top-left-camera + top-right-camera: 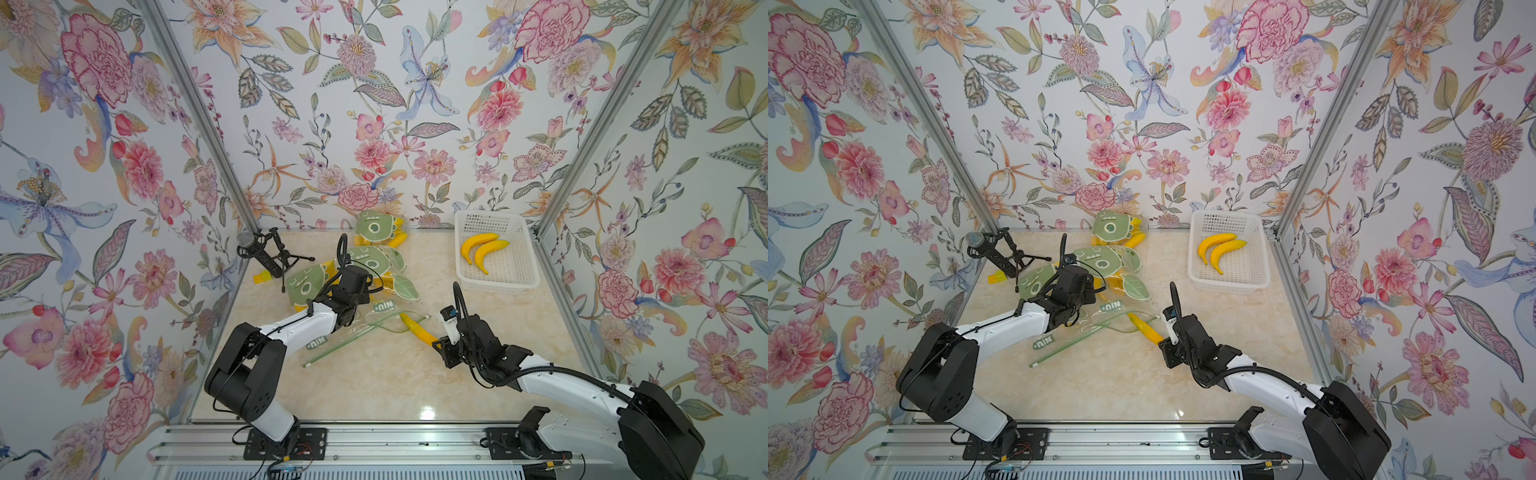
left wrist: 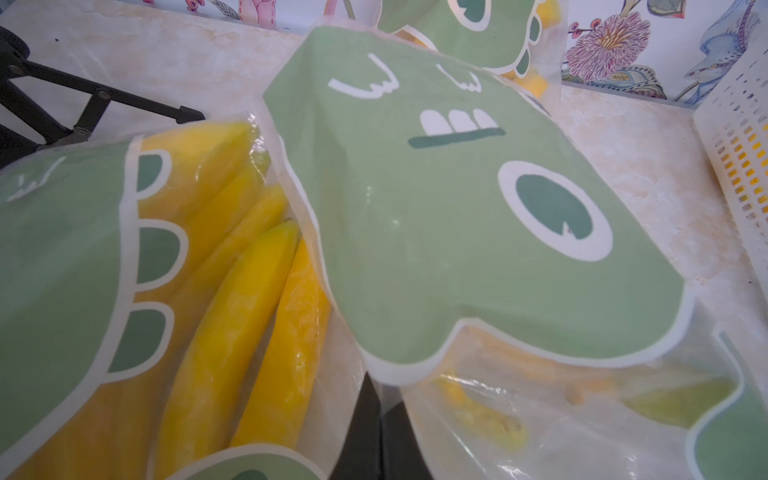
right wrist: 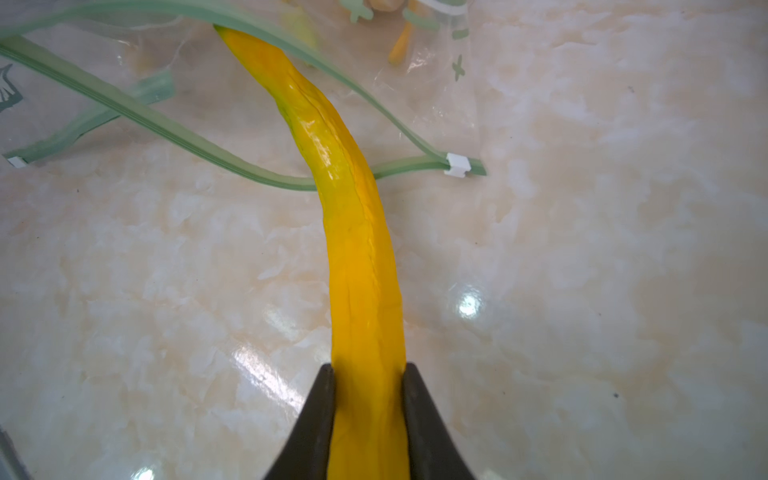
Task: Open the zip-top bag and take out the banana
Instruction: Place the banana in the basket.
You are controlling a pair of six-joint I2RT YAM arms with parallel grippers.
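Observation:
The yellow banana is held up off the marble table, its far end still inside the mouth of the clear zip-top bag. The bag's green zip strip gapes open around it, and the white slider sits at one end. My right gripper is shut on the banana's near end. On the bag's far side, my left gripper has its jaws together, pinching clear bag film.
A white basket at the back right holds two bananas. Several green dinosaur-print bags with bananas inside lie behind the left gripper. A black microphone on a tripod stands at the back left.

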